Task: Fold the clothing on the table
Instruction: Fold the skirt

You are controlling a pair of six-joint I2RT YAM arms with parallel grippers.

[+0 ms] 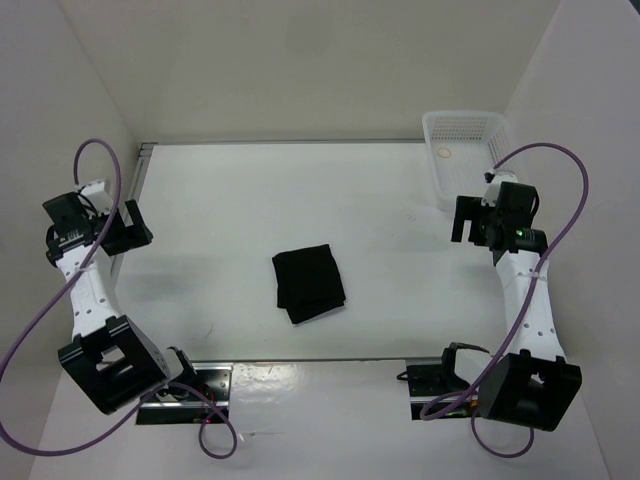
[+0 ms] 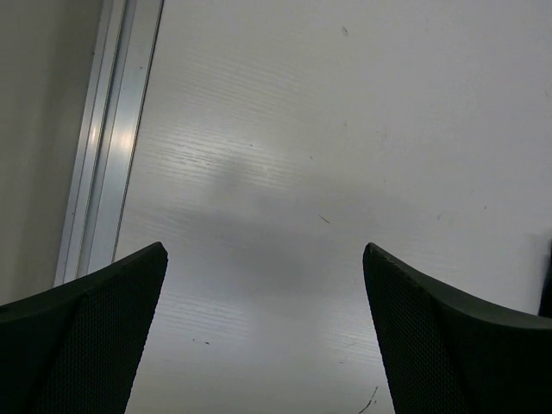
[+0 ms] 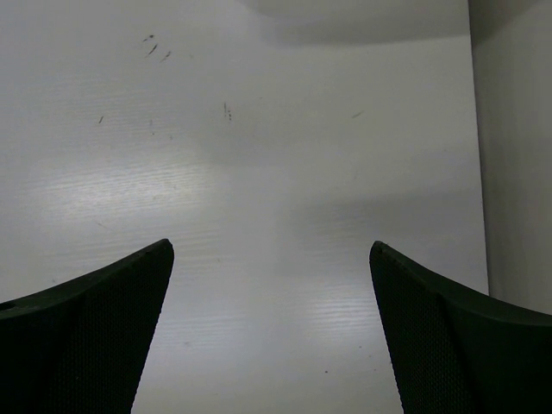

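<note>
now we hold both arms out to the sides, away from the middle of the table (image 1: 300, 190). the clothing (image 1: 309, 284) lies near the middle, a little toward the near edge, between our two arms and well apart from both. it is a black, compact, roughly square bundle. it lies flat and is turned slightly askew to the table edges. a layered edge shows along its near left side, so it looks folded. nothing touches it.

our left gripper (image 1: 128, 228) hangs over the left side of the table, close to the rail (image 1: 140, 175). its jaws stand wide apart and hold nothing. in the left wrist view its dark fingers (image 2: 86, 336) frame bare white tabletop, with the metal rail running up the left side. a thin dark sliver (image 2: 547, 280) shows at the right edge of that view, and we cannot tell what it is.

our right gripper (image 1: 463, 220) hangs over the right side of the table, just on the near side of the basket (image 1: 470, 125). its jaws are spread wide too, with nothing between them. in the right wrist view they frame bare tabletop with a few small scuff marks (image 3: 155, 47), and the wall (image 3: 517, 172) rises at the right.

the basket is white mesh and stands in the far right corner of the table. a small round thing (image 1: 443, 153) lies inside it, too small for us to name. a purple cable (image 1: 100, 150) loops off each arm.
</note>
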